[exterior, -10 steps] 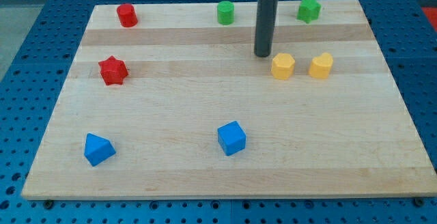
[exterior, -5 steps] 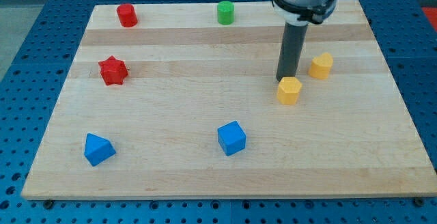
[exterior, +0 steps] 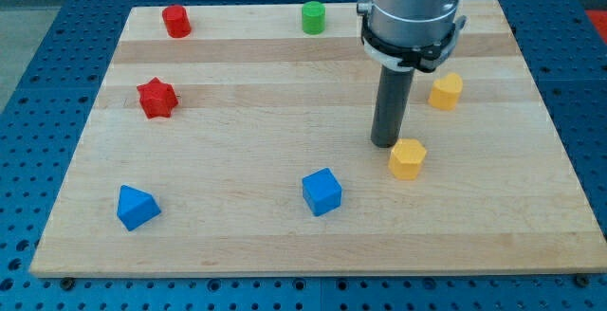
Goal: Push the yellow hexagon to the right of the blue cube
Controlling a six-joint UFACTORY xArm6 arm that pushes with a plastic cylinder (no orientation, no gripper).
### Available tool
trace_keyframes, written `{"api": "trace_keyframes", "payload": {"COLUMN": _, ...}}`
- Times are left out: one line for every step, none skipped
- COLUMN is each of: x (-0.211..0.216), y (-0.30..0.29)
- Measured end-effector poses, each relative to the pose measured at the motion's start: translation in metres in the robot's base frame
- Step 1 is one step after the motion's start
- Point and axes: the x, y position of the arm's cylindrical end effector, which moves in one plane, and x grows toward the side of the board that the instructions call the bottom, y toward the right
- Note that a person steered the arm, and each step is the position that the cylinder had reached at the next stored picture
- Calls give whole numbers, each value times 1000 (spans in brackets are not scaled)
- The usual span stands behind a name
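The yellow hexagon [exterior: 407, 158] lies on the wooden board [exterior: 237, 235], right of centre. The blue cube [exterior: 321, 192] sits lower and to the view's left of it, with a gap between them. My tip [exterior: 384, 143] rests on the board just above and left of the yellow hexagon, touching or nearly touching its upper left edge. The rod and its grey mount rise toward the view's top.
A second yellow block [exterior: 446, 91] lies at the right. A red star [exterior: 157, 98] and a red block [exterior: 175, 21] are at the left, a green cylinder [exterior: 313, 16] at the top, a blue wedge-like block [exterior: 137, 207] at the bottom left.
My tip moved down the view from the top centre, and the yellow hexagon slid down ahead of it, closer to the blue cube's row. The mount now hides the green star.
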Motion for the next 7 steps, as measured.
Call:
{"api": "trace_keyframes", "payload": {"x": 8, "y": 0}}
{"api": "trace_keyframes", "payload": {"x": 27, "y": 4}}
{"api": "trace_keyframes", "payload": {"x": 36, "y": 17}}
{"api": "trace_keyframes", "payload": {"x": 36, "y": 36}}
{"api": "trace_keyframes", "payload": {"x": 36, "y": 44}}
{"api": "trace_keyframes", "payload": {"x": 35, "y": 45}}
{"api": "trace_keyframes", "payload": {"x": 34, "y": 52}}
